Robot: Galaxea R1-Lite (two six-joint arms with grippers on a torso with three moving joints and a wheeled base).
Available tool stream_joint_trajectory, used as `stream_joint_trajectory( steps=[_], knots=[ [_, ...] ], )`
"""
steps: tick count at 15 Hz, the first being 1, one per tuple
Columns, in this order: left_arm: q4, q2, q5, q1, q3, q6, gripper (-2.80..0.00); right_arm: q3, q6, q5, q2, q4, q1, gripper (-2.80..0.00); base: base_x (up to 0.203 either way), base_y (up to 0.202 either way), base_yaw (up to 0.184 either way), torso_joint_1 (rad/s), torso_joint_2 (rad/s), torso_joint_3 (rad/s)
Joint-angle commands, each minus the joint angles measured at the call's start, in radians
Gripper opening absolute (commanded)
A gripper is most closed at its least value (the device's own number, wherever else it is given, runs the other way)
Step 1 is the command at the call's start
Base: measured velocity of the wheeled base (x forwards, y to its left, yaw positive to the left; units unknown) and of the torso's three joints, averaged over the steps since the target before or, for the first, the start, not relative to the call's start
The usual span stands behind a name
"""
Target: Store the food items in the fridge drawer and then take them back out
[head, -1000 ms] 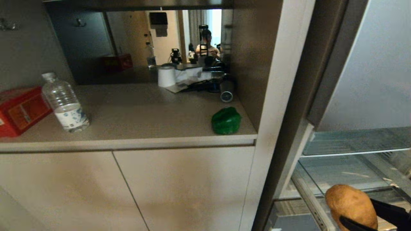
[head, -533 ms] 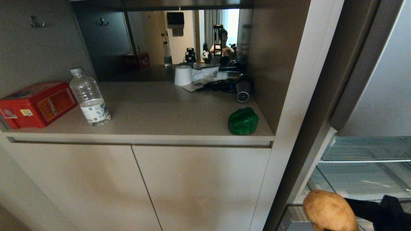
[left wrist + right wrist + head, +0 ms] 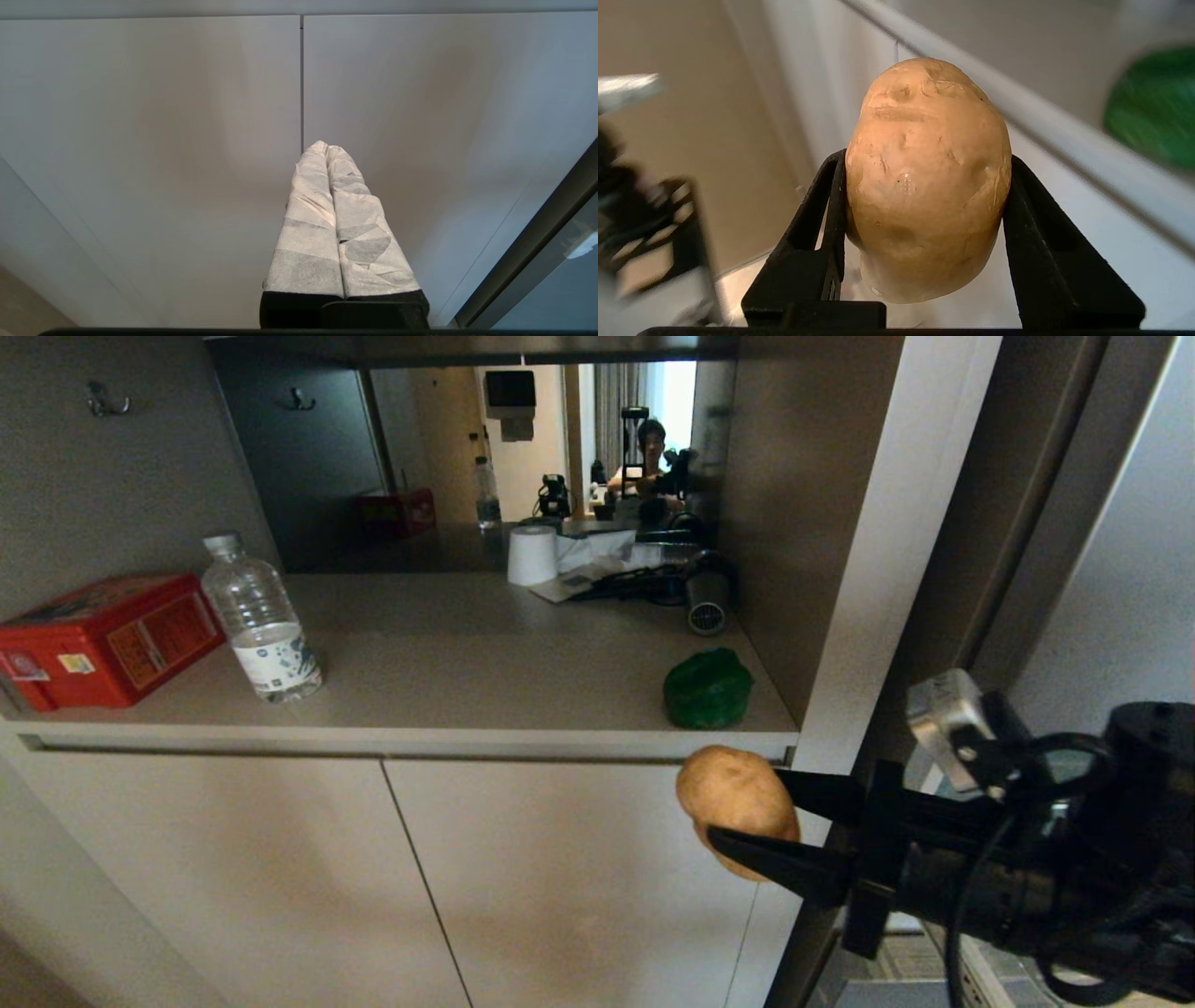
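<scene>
Your right end effector (image 3: 747,826) pinched the potato (image 3: 736,803) across its middle, one black finger on each flank, so the round body sat wedged between them and could not roll out. You held it in the air in front of the cabinet doors (image 3: 411,887), just below the worktop (image 3: 485,658) edge and close under the green bell pepper (image 3: 708,688), which rested near that edge by the right wall of the niche. My guess: the potato was coming out of the fridge side and going to the worktop. The fridge drawer itself was partly hidden behind your arm. The water bottle (image 3: 261,621) and red box (image 3: 103,639) stood close together, at the far left. Your left end effector (image 3: 334,219), its fingers pressed together and empty, hung parked facing the cabinet doors.
</scene>
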Motion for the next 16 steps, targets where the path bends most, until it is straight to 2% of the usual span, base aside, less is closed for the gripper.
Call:
stream_joint_trajectory(
  steps=[1, 4, 9, 13, 15, 16],
  knots=[
    [0.0, 0.001, 0.0, 0.0, 0.0, 0.0, -2.8, -0.124, -0.004, -0.111, 0.152, -0.007, 0.07, -2.8, 0.0, 0.0, 0.0, 0.0, 0.0, 0.0],
    [0.0, 0.001, 0.0, 0.0, 0.0, 0.0, -2.8, -0.323, -0.012, -0.267, 0.267, -0.007, 0.125, -2.8, 0.0, 0.0, 0.0, 0.0, 0.0, 0.0],
    [0.0, 0.001, 0.0, 0.0, 0.0, 0.0, -2.8, -0.632, -0.087, -0.461, 0.473, -0.006, 0.144, -2.8, 0.0, 0.0, 0.0, 0.0, 0.0, 0.0],
    [0.0, 0.001, 0.0, 0.0, 0.0, 0.0, -2.8, -0.844, -0.136, -0.567, 0.609, 0.02, 0.141, -2.8, 0.0, 0.0, 0.0, 0.0, 0.0, 0.0],
    [0.0, 0.001, 0.0, 0.0, 0.0, 0.0, -2.8, -0.893, -0.189, -0.634, 0.65, 0.066, 0.136, -2.8, 0.0, 0.0, 0.0, 0.0, 0.0, 0.0],
    [0.0, 0.001, 0.0, 0.0, 0.0, 0.0, -2.8, -0.894, -0.198, -0.64, 0.658, 0.074, 0.134, -2.8, 0.0, 0.0, 0.0, 0.0, 0.0, 0.0]
  ],
)
